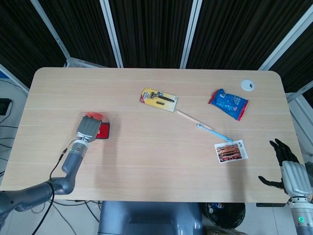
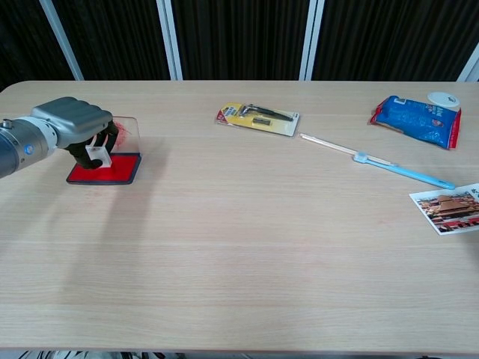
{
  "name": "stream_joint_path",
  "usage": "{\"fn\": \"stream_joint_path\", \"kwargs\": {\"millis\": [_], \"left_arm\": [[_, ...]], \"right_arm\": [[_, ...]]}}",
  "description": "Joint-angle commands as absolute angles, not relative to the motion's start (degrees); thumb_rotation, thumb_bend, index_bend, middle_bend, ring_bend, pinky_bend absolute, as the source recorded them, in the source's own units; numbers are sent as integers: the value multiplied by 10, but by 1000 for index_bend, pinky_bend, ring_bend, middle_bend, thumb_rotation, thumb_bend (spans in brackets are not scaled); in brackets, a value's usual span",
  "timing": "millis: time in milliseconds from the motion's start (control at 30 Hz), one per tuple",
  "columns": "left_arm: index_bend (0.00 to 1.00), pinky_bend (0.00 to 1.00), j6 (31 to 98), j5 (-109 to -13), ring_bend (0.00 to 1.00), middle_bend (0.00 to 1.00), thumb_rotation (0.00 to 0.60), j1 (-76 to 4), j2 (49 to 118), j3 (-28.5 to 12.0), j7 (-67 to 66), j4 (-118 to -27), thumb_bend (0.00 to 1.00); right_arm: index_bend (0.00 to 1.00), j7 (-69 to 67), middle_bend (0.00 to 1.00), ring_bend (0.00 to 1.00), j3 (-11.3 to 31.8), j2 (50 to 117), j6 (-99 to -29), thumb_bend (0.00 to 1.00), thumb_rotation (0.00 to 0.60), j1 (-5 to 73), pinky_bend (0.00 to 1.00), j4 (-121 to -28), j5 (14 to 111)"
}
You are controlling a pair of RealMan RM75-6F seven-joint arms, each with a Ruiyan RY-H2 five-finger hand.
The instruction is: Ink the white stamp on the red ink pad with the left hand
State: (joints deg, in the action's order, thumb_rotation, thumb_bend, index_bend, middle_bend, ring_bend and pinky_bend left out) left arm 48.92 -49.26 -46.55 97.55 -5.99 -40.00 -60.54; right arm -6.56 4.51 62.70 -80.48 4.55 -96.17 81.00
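Note:
My left hand grips the small white stamp and holds it down on the red ink pad at the table's left side. In the head view the hand covers the stamp and most of the pad. The pad's clear lid stands open behind it. My right hand hangs off the table's near right corner, its fingers spread and holding nothing.
A yellow razor pack lies mid-table. A thin stick with a blue-handled tool, a picture card, a blue snack bag and a white disc lie to the right.

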Motion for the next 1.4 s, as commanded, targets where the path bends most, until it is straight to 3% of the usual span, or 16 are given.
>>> {"fn": "stream_joint_path", "kwargs": {"millis": [33, 1400], "left_arm": [[683, 460, 489, -493, 411, 675, 600, -465, 976, -60, -400, -605, 593], [685, 460, 485, -492, 411, 676, 600, -460, 982, -62, -403, -595, 593]], "right_arm": [[0, -65, 0, 0, 45, 627, -805, 92, 600, 45, 177, -962, 810], [0, -67, 0, 0, 46, 628, -807, 97, 600, 45, 177, -964, 810]]}}
